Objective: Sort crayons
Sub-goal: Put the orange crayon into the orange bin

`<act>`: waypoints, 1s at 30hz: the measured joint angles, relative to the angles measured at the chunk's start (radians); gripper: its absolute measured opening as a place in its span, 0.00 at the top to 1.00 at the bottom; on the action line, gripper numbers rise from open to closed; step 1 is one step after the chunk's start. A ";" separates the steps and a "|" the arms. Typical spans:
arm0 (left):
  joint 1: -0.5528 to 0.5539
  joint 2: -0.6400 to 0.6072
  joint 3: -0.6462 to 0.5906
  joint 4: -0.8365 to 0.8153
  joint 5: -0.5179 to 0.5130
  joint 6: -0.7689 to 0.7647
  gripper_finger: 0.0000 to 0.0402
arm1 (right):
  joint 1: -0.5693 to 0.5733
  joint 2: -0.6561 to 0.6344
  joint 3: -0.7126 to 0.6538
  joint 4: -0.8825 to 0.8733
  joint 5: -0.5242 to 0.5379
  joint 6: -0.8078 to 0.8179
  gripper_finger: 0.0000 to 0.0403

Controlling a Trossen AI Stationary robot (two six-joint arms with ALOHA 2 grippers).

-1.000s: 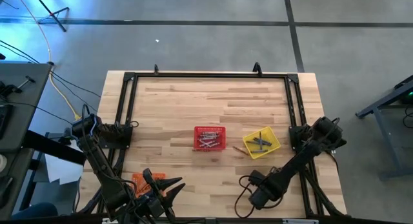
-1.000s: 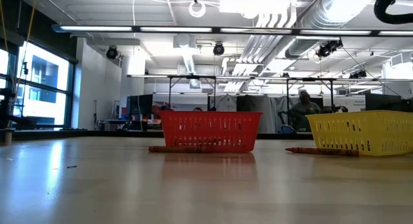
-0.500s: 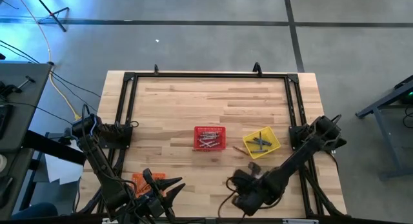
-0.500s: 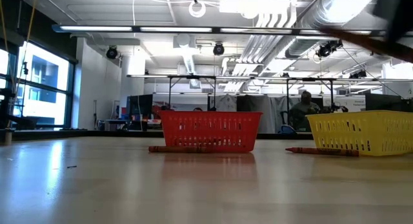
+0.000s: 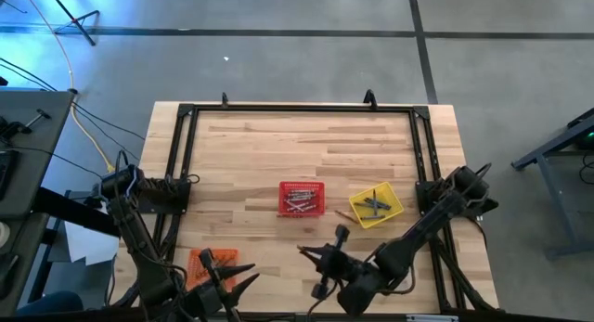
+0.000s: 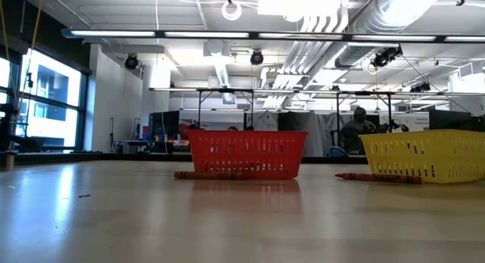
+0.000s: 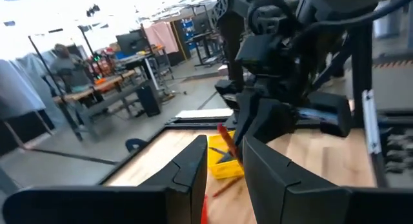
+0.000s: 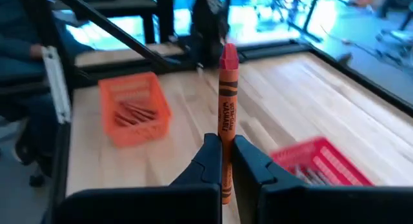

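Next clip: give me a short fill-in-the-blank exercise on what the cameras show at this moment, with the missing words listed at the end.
1. The right gripper is shut on an orange ____.
2. Between the orange basket and the yellow basket stands the ____ basket.
3. In the low view, one crayon lies on the table in front of the ____ basket.
4. The left gripper is near the table's front edge, beside the ____ basket.

Missing words: crayon; red; yellow; orange
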 joint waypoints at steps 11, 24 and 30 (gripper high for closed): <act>0.083 0.000 -0.092 0.003 0.051 -0.171 0.79 | 0.001 0.013 -0.039 0.341 -0.038 -0.266 1.00; 0.224 0.000 -0.092 0.051 0.363 -0.079 0.72 | 0.000 0.012 -0.039 0.324 -0.051 -0.286 1.00; 0.236 0.000 -0.092 0.111 0.392 0.004 0.63 | 0.005 0.012 -0.039 0.301 -0.052 -0.287 1.00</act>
